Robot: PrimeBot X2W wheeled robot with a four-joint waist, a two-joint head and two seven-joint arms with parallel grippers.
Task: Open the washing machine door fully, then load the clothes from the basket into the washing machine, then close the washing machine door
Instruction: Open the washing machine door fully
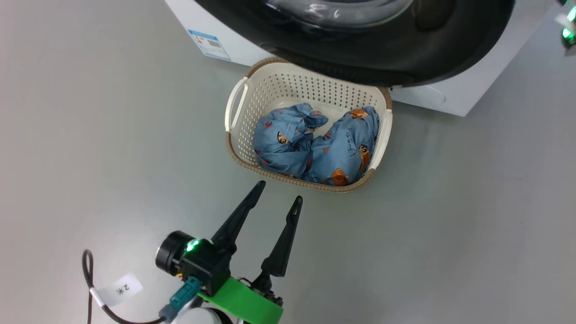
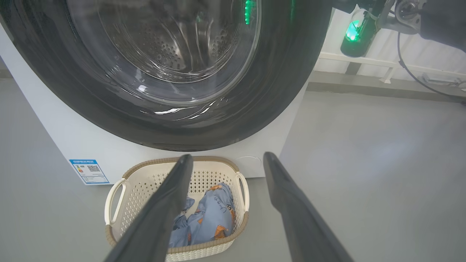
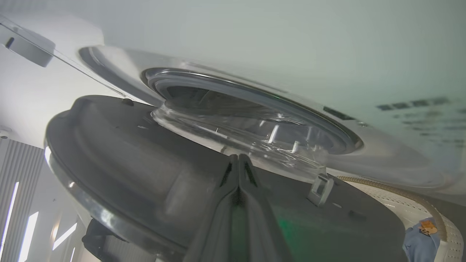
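The big round black-rimmed washing machine door (image 1: 360, 49) stood partly open on the white boxy washing machine (image 1: 450, 99), and its bottom edge hung over the back of the small cream-white plastic basket (image 1: 288, 85) with holes and a brown rim. The basket sat on the grey floor (image 1: 90, 135) right in front of the machine. In it lay the soft light-blue clothes (image 1: 337, 148) with little orange-brown cartoon figures, two of them, scrunched up side by side. The right gripper (image 3: 238, 157) had its two dark fingers pressed tight together with nothing between them. They lay along the inside of the door, just below the clear glass bowl (image 3: 255, 138), and seemed to lean on it, though I could not tell for sure. The left gripper (image 1: 279, 190) was spread as wide as it goes and held nothing. It hung just in front of the basket, pointing at it. The door looked hard and stiff and would swing on its hinge, so a steady push on its grey inside or rim seemed best, not on the smooth, slippery glass. The clothes looked light and floppy. A pinch on a high fold at the top of a bundle should lift one, but it would probably droop and dangle.
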